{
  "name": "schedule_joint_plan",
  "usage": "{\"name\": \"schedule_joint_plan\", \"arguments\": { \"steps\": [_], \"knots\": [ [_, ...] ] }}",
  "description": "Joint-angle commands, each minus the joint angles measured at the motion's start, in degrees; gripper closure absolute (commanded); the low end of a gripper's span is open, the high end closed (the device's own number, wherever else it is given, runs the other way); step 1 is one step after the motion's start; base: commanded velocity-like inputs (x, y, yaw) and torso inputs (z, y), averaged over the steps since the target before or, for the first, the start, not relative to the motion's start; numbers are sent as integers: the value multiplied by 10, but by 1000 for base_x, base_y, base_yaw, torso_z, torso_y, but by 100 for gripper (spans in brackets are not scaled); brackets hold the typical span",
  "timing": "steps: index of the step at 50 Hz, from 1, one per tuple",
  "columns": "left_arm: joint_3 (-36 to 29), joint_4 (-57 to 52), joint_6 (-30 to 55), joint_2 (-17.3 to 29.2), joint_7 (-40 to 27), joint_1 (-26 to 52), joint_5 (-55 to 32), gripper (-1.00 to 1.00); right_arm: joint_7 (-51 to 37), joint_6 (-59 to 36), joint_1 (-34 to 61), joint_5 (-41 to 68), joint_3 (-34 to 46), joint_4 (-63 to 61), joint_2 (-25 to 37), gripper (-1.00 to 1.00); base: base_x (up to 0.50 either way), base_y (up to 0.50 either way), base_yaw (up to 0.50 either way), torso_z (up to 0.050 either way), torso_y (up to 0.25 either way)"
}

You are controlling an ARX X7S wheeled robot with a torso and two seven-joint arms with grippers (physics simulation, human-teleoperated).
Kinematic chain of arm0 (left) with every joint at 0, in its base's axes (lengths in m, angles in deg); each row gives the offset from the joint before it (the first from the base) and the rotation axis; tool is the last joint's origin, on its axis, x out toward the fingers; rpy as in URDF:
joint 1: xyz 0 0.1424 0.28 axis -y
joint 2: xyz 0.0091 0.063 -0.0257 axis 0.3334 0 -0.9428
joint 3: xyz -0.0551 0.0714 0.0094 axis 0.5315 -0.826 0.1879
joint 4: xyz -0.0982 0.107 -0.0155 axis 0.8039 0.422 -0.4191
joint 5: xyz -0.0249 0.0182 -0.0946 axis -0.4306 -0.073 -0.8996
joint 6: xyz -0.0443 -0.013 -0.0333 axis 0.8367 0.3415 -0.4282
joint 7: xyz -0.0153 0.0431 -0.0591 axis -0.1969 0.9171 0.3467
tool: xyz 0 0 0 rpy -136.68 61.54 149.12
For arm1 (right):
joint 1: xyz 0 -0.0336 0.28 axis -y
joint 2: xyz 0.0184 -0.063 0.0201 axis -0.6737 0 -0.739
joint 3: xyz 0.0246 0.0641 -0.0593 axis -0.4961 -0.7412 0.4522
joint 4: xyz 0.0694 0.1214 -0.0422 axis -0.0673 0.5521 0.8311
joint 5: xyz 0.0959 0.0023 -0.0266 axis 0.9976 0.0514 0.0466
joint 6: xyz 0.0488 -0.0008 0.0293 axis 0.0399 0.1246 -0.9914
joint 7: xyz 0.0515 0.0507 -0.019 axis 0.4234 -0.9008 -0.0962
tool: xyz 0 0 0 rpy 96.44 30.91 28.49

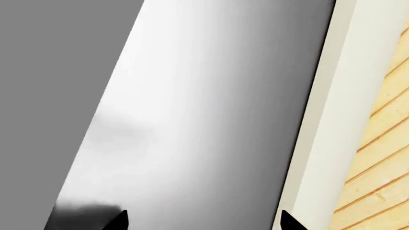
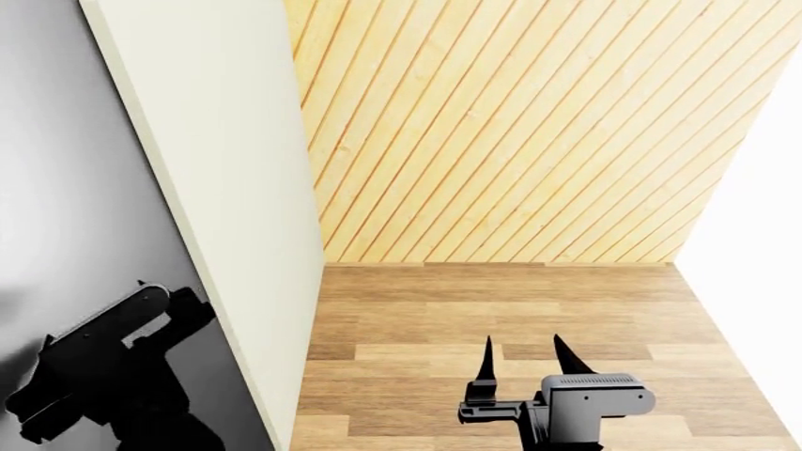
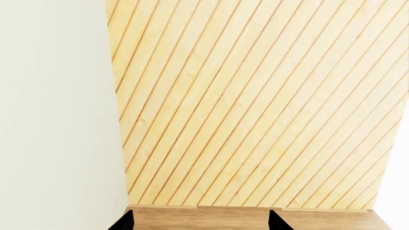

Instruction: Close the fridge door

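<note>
Fridge door (image 2: 213, 188) is standing just beside the left gripper (image 1: 204, 221) — glossy grey face filling its view, fingers spread. Right gripper (image 2: 524, 357) is hovering well apart from the door, jaws spread — pinching nothing.

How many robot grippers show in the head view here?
2. The left gripper is at lower left, against the fridge door's glossy dark face; its fingertips are hard to make out. The right gripper is at lower centre, open over the wooden floor, touching nothing.

Simulated home kitchen corner: tall fridge door (image 2: 213, 188) with glossy grey face and cream edge, slatted wooden wall (image 2: 527, 132), wood plank floor (image 2: 501, 310), plain white side wall (image 2: 764, 235).
</note>
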Motion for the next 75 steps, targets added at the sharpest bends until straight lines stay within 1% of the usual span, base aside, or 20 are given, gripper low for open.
{"name": "schedule_joint_plan", "arguments": {
  "steps": [1,9,15,19,24,30,36,41,46,56,60,63,68,72,75],
  "knots": [
    [33,-26,85,20,-24,76,-31,-100,-4,2,-1,-1,3,-2,2,-100,0,0,0,0,0],
    [69,37,85,32,-32,120,-43,-100,-6,2,-2,0,5,-4,4,-100,0,0,0,0,0],
    [82,60,95,38,-42,148,-46,-100,-8,3,-2,0,7,-5,5,-100,0,0,0,0,0],
    [83,69,103,50,-50,165,-37,-100,-8,4,-2,0,7,-5,6,-100,0,0,0,0,0],
    [95,88,104,67,-42,182,-43,-100,-10,4,-3,0,8,-7,7,-100,0,0,0,0,2],
    [110,120,85,77,-19,189,-58,-100,-11,5,-4,1,9,-8,8,-100,0,0,0,0,0],
    [136,155,69,88,-21,198,-62,-100,-12,7,-4,2,10,-8,9,-100,0,0,0,0,0],
    [127,181,87,103,-21,233,-55,-100,-14,6,-5,1,12,-10,10,-100,0,0,0,0,0],
    [97,222,122,122,-11,300,-44,-100,-15,5,-5,1,13,-11,11,-100,0,0,0,0,0],
    [46,364,136,151,25,421,-16,-100,-18,6,-4,1,15,-11,13,-100,0,0,0,0,0],
    [10,459,124,152,56,480,2,-100,-19,7,-4,0,16,-11,13,-100,0,0,0,0,0],
    [-12,535,104,149,73,527,17,-100,-20,7,-4,1,16,-10,13,-100,0,0,0,0,0],
    [-32,642,62,142,102,584,29,-100,-20,10,-3,2,17,-7,13,-100,0,0,0,0,2],
    [-50,739,16,132,144,631,37,-100,-21,11,-3,3,17,-6,13,-100,0,0,0,0,0],
    [-68,840,-28,119,187,683,48,-100,-22,11,-2,2,18,-5,13,-100,0,0,0,0,0]
  ]
}}
